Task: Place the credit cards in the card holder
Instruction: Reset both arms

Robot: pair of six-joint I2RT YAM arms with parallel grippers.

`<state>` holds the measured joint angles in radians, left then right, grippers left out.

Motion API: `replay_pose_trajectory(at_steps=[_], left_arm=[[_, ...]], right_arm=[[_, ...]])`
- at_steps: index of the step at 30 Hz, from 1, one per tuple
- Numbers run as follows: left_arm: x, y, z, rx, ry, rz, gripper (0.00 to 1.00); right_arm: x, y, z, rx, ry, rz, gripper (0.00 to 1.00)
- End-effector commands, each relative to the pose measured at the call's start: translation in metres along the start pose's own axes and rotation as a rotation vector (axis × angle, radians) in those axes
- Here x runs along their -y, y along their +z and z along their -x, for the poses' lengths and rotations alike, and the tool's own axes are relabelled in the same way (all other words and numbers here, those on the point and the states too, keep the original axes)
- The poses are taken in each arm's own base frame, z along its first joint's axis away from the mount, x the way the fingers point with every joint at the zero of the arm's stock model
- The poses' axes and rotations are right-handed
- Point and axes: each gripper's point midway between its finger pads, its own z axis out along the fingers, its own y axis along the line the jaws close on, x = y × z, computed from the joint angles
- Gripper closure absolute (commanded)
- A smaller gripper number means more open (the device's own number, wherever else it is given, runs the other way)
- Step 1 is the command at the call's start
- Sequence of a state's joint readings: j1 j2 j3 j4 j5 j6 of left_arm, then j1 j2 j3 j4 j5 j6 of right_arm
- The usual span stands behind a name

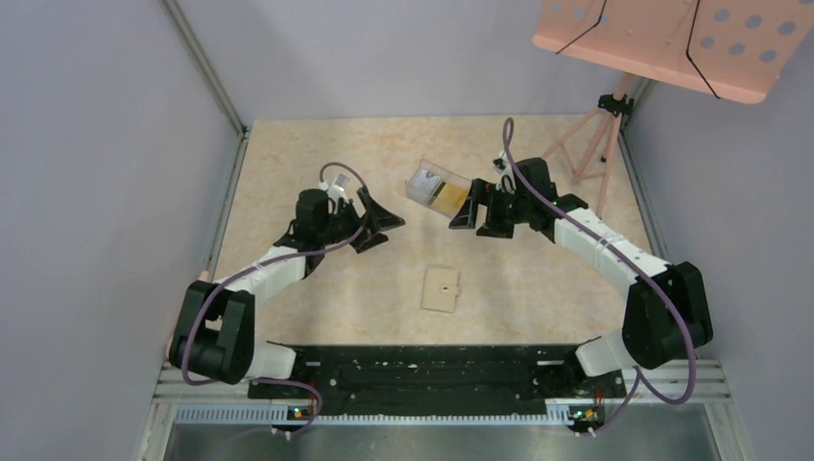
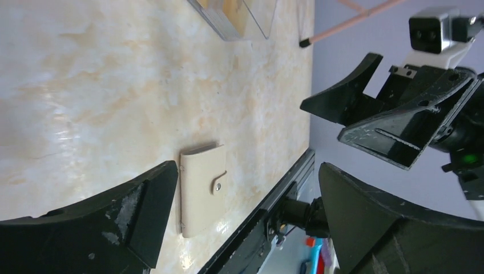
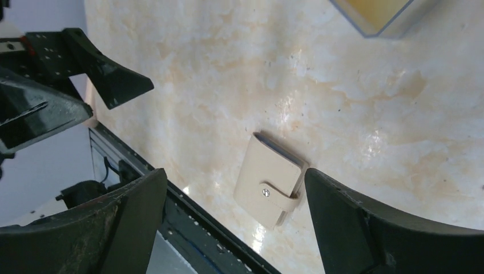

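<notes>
Credit cards (image 1: 449, 197) and card holder (image 1: 441, 289) both lie on my table (image 1: 317, 317), a single beige marbled surface.

**Arms.** Two, both reaching in from the near edge. My left gripper (image 1: 381, 228) hangs left of centre with its fingers spread apart and nothing between them. My right gripper (image 1: 468, 208) hangs right of centre, fingers likewise spread and empty.

**Clear box.** One clear plastic box (image 1: 422, 182) lies on the far side, between the two grippers. Its long axis runs diagonally from far-left to near-right. The near-right end is just beside my right gripper, and my left gripper is well apart from it. In my judgement the right arm is the better placed for reaching the cards.

**Holder.** One card holder, lying flat and closed with its snap strap across the front. It sits nearer the arm bases than either gripper, between the two arms and about equally far from each. Its outline is close to square, with the slightly longer side running near to far. I judge it must be opened before any card goes in.

**Cards.** The credit cards are inside the box. One golden-yellow face shows through the wall at the near-right end. A paler piece at the far-left end may be another card. The exact count cannot be determined.
</notes>
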<state>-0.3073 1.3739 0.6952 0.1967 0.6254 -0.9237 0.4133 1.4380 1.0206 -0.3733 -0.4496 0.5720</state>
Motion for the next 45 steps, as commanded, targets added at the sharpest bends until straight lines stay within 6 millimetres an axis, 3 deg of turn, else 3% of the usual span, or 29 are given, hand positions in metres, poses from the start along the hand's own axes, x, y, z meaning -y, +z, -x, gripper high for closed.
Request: replay_pose_trajectory(at_steps=[1,7,13,18,24,30,34,37,41,45], left_arm=[[0.026,-0.026,0.035,0.128,-0.022,-0.186,0.01],[0.0,-0.051,0.064,0.217,-0.064,-0.16,0.01],[-0.008,-0.073,0.095,0.296,0.002,-0.09,0.01],[-0.01,-0.091,0.127,0.389,0.137,0.11,0.01],[-0.034,-0.115,0.148,0.502,0.296,0.329,0.01],[-0.053,-0.132,0.16,0.615,0.45,0.442,0.01],[-0.07,-0.143,0.166,0.665,0.523,0.541,0.01],[-0.079,-0.147,0.168,0.675,0.552,0.587,0.01],[-0.091,-0.147,0.167,0.683,0.564,0.618,0.01],[-0.108,-0.147,0.162,0.668,0.584,0.664,0.01]], right_arm=[[-0.024,-0.021,0.029,0.107,-0.02,0.11,0.08],[-0.019,-0.03,0.043,0.152,-0.01,0.083,0.06],[-0.016,-0.056,0.067,0.28,-0.059,0.02,0.05],[0.01,-0.079,0.082,0.393,-0.074,-0.149,0.05],[0.046,-0.102,0.088,0.568,-0.101,-0.323,0.05],[0.09,-0.133,0.08,0.773,-0.149,-0.504,0.08],[0.128,-0.153,0.062,0.897,-0.152,-0.651,0.09],[0.146,-0.168,0.051,0.969,-0.163,-0.731,0.09],[0.168,-0.174,0.033,0.948,-0.2,-0.832,0.09],[0.198,-0.164,0.007,0.88,-0.181,-0.92,0.08]])
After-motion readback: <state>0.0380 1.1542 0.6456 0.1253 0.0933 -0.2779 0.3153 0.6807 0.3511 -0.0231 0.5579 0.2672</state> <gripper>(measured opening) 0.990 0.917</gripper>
